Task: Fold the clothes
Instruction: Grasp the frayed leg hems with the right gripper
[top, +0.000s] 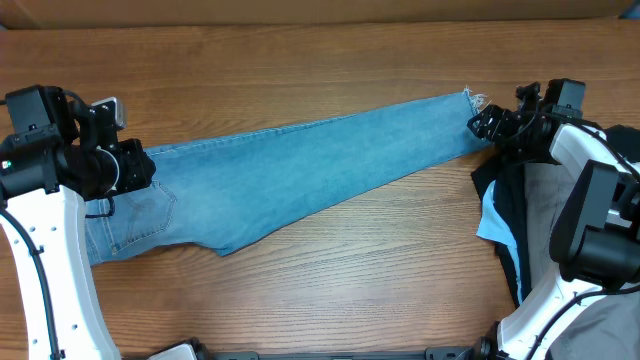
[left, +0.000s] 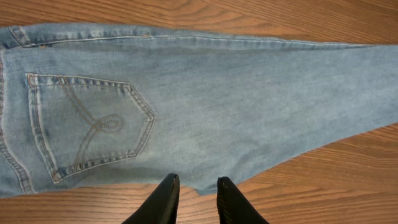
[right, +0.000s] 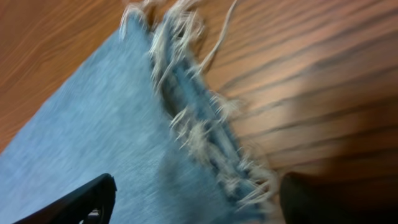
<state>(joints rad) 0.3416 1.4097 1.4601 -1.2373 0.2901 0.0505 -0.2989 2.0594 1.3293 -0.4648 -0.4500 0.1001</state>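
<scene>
Laid flat between both sets of jaws: jeans (top: 300, 165), soft but weighty. Left gripper (left: 194, 186) slightly parted, empty, beside the seat; right gripper (right: 198, 186) wide apart, straddling the frayed hem (right: 205, 130), likely the best hold.

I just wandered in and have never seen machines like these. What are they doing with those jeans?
Two robot arms are working on a pair of light-blue jeans stretched out long across the wooden table. The left gripper hovers at the waist end, near the stitched back pocket, with its fingers slightly apart and holding nothing. The right gripper is wide open, straddling the frayed hem at the other end. A heap of other clothes lies beside the right arm.
</scene>
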